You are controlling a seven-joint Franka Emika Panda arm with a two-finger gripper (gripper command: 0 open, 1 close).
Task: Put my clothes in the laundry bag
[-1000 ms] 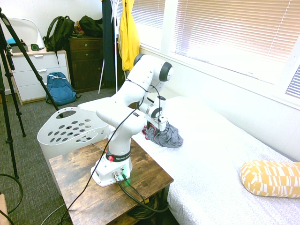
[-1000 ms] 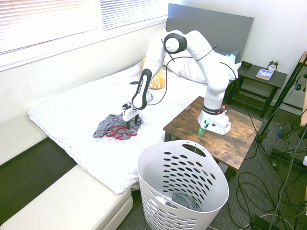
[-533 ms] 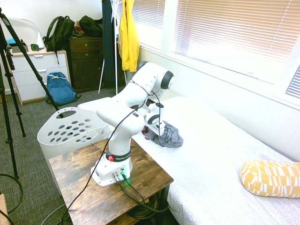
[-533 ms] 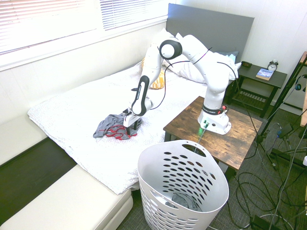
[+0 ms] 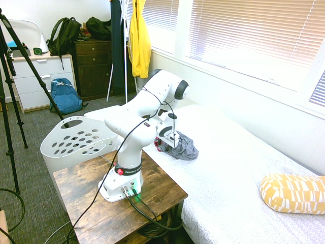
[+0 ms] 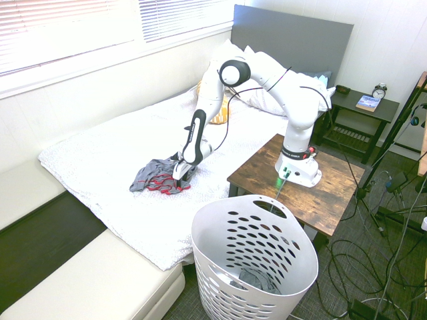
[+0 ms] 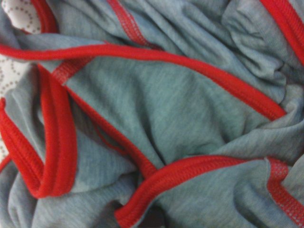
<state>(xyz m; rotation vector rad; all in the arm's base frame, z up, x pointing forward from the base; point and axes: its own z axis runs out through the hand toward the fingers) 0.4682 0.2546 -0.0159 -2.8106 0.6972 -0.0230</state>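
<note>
One bundle of grey clothes [image 6: 160, 177] with red trim lies crumpled on the white bedspread [image 6: 107, 167], near the edge of the bed that faces the wooden side table [image 6: 320, 187]. From my seat I see the gripper [image 6: 181, 175] pointing steeply down and pressed into the side of the bundle nearest that table. In the first exterior view the same bundle [image 5: 184, 147] shows just past the white wrist, and the gripper's white hand is in plain view. I cannot tell from either outside camera whether the fingers are apart or clamped on the fabric; they are buried in the folds and too small to read.

My wrist camera is filled edge to edge with the grey knit [image 7: 161, 118], creased and crossed by bands of red stitched trim [image 7: 57, 142]. A sliver of dotted white bedspread [image 7: 12, 76] shows at one edge.

I see the laundry bag [image 6: 253, 257], a white basket with rows of oval holes, standing on the carpet beside the table, well apart from the bundle. Some grey cloth [image 6: 257, 280] already lies at its bottom. A yellow patterned pillow [image 5: 294, 193] rests farther up the bed.
</note>
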